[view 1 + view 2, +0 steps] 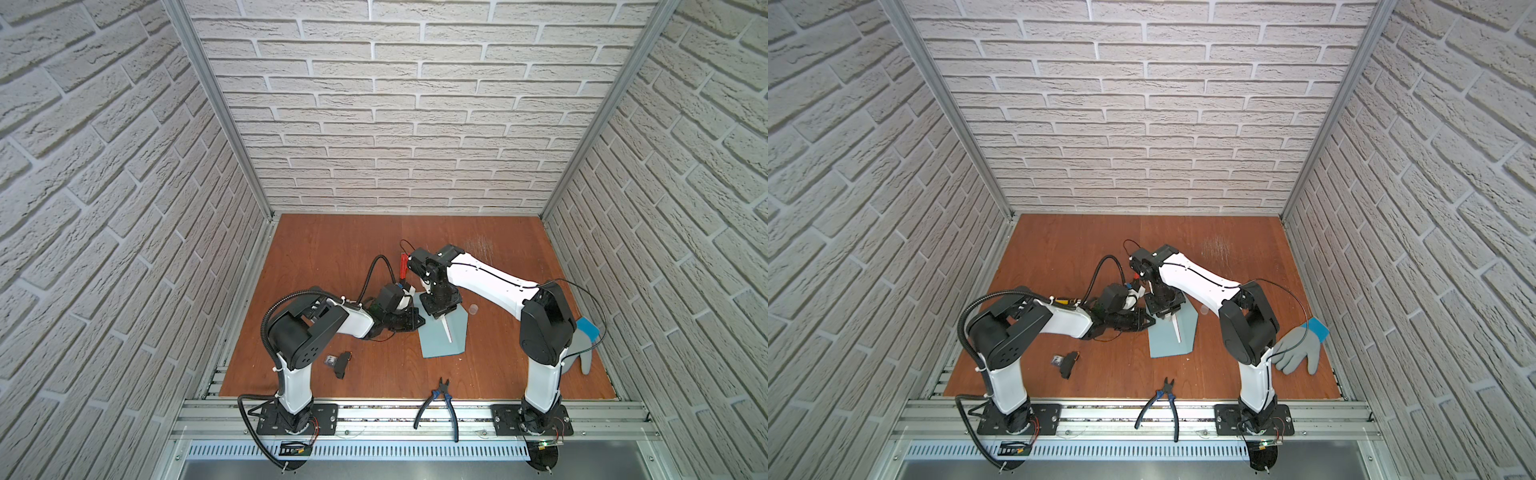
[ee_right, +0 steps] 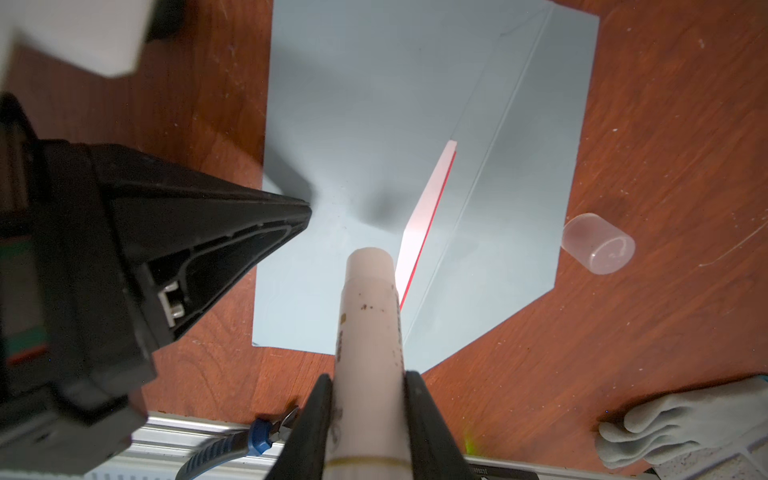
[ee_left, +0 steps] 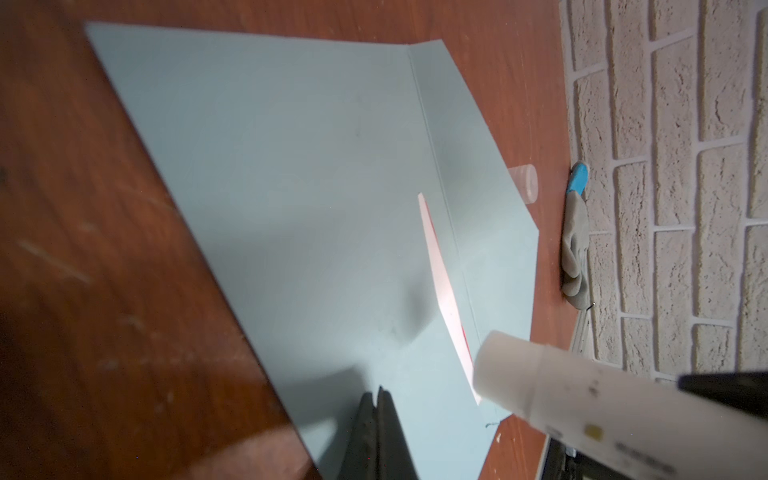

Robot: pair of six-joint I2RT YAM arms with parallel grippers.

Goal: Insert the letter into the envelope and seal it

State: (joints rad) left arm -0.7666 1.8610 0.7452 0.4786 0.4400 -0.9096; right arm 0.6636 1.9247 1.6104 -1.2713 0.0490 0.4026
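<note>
The light blue envelope [image 1: 442, 338] [image 1: 1173, 336] [image 3: 291, 187] [image 2: 374, 104] lies flat mid-table, flap open. From under the flap's fold line a narrow strip of the letter [image 1: 448, 331] [image 3: 442, 282] [image 2: 428, 212] sticks out, white with a red edge. My right gripper [image 2: 369, 376] [image 1: 439, 309] is shut on a white glue stick [image 2: 370, 316] [image 3: 540, 386]. The stick's uncapped tip hangs just over the envelope, beside the letter strip. My left gripper [image 3: 379, 392] [image 2: 307, 208] [image 1: 419, 321] is shut on nothing, its tips at the envelope's left edge.
The clear glue cap [image 2: 598, 243] [image 1: 473, 308] lies on the wood right of the envelope. A grey glove with a blue cuff [image 1: 584, 345] [image 1: 1298, 347] sits by the right wall. Blue-handled pliers [image 1: 440, 405] and a small black part [image 1: 343, 363] lie near the front rail.
</note>
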